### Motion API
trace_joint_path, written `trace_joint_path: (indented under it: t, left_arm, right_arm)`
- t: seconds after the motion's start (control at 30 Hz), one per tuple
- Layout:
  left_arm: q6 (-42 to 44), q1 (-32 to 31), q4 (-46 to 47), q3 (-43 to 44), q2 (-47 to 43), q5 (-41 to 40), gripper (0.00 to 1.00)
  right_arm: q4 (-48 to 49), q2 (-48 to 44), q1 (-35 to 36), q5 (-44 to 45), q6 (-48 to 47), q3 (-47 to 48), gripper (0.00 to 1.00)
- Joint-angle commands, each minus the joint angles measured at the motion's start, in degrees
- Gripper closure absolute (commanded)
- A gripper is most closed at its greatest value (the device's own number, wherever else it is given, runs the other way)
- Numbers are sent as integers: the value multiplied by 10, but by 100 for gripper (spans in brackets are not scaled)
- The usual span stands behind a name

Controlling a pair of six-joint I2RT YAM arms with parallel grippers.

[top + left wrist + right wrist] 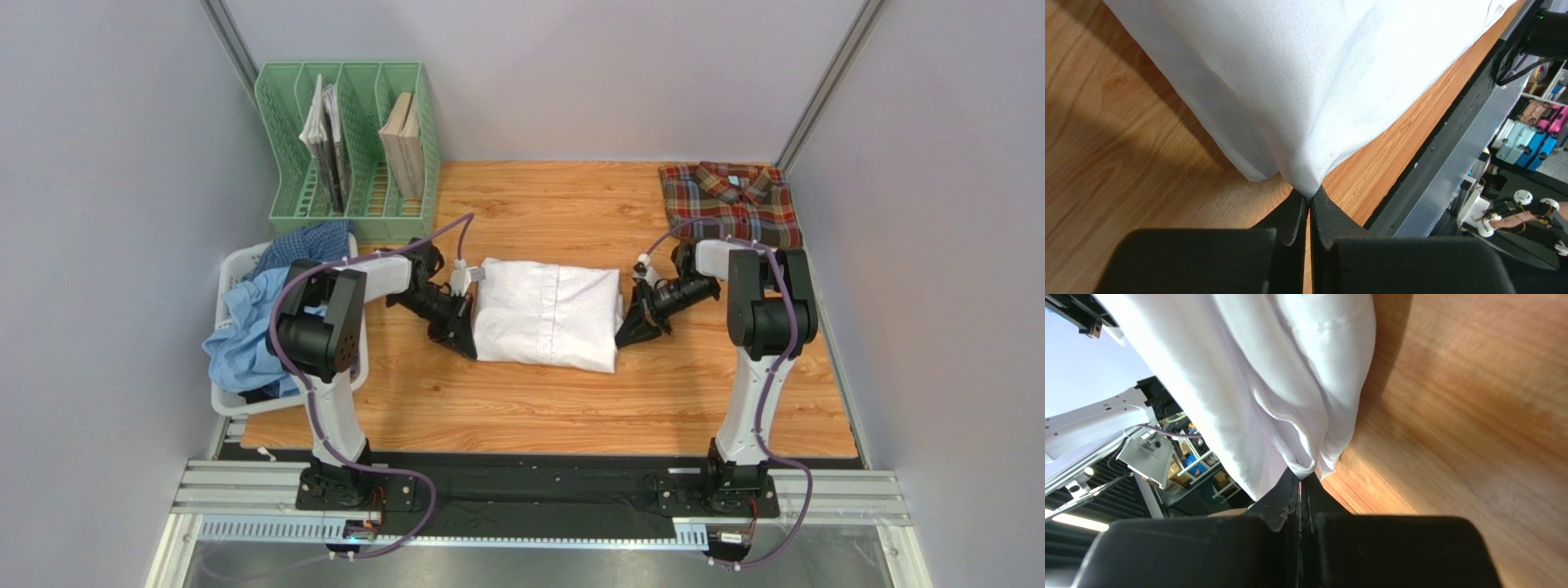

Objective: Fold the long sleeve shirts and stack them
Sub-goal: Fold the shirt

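Note:
The plain white shirt (547, 312) lies folded in the middle of the table between both arms. My left gripper (463, 339) is shut on its near left corner; the left wrist view shows the white cloth (1309, 86) pinched at the fingertips (1311, 199). My right gripper (628, 333) is shut on its near right corner; the right wrist view shows the white folds (1290, 386) hanging from the fingertips (1301, 481). The red-green-navy plaid shirt (729, 202) lies folded at the far right corner. Light blue (252, 337) and dark blue checked (307, 245) shirts are heaped in the basket.
A white plastic basket (236, 267) stands at the table's left edge. A green file rack (350, 147) with books stands at the far left. The table's near edge (1438, 153) shows in the left wrist view.

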Motion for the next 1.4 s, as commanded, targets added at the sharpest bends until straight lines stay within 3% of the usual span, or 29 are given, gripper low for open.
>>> trace_joint_path:
  t: [0.0,0.53,0.73,0.77,0.9,1.1,1.13,1.2,1.37]
  left_arm:
    - [13,4,3,-1,-33,-20,100]
    - [-3,11,20,-12,-52,-34,100]
    - [-7,10,27,-19,-60,-15,99]
    - [-12,10,31,-24,-64,-13,98]
    - [-9,14,5,-20,-91,-13,66]
    - [73,39,-39,33,-172,-53,46]
    - [105,30,-39,48,-176,-80,46]
    - [130,10,-48,99,-162,-96,47]
    - [166,-72,-85,223,-53,-134,55]
  right_arm:
    - [-64,2,-11,19,-43,29,100]
    - [-64,13,-41,71,-73,8,100]
    - [-42,13,-27,54,-58,-7,100]
    - [-36,13,-23,53,-54,-10,100]
    - [-59,11,-21,61,-78,3,99]
    - [-110,-71,-45,71,-113,49,70]
    - [-103,-81,-45,65,-103,52,64]
    - [-70,-99,-35,42,-53,59,61]
    - [7,-101,25,-5,45,71,64]
